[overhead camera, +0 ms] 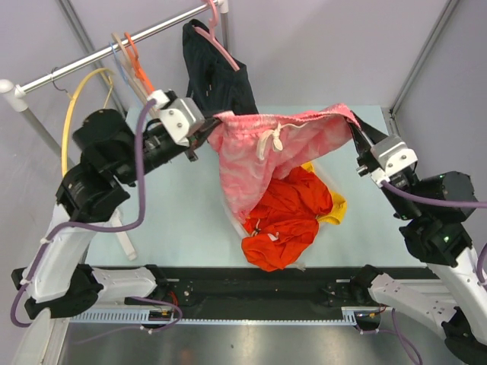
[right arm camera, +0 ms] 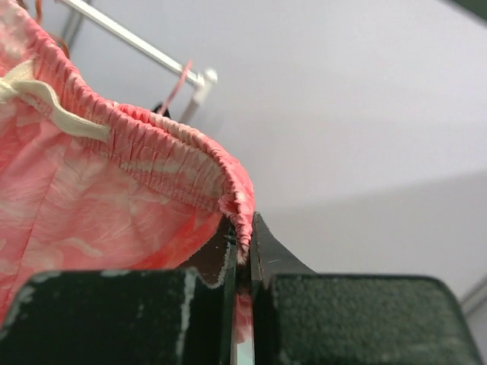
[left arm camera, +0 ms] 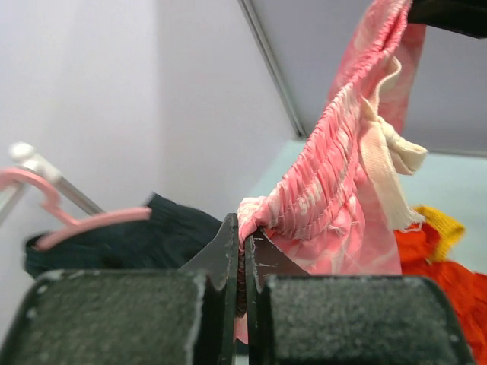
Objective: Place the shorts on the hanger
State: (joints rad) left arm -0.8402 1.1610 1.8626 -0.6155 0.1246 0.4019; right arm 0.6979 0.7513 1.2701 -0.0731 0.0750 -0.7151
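Note:
The pink shorts (overhead camera: 255,160) hang in the air above the table, their waistband stretched between both grippers, with the white drawstring (overhead camera: 270,141) dangling at the middle. My left gripper (overhead camera: 211,129) is shut on the waistband's left end (left arm camera: 262,220), the fabric pinched between its tips (left arm camera: 245,228). My right gripper (overhead camera: 356,131) is shut on the right end of the waistband (right arm camera: 242,209), its tips (right arm camera: 243,228) closed on the gathered elastic. The yellow hanger (overhead camera: 66,129) hangs from the rail at the far left, behind my left arm and apart from the shorts.
A metal rail (overhead camera: 99,57) runs across the back left. It carries an orange hanger (overhead camera: 137,65) and a pink hanger (overhead camera: 221,42) with a black garment (overhead camera: 217,80). Below the shorts lie an orange-red garment (overhead camera: 285,217) and a yellow cloth (overhead camera: 335,209).

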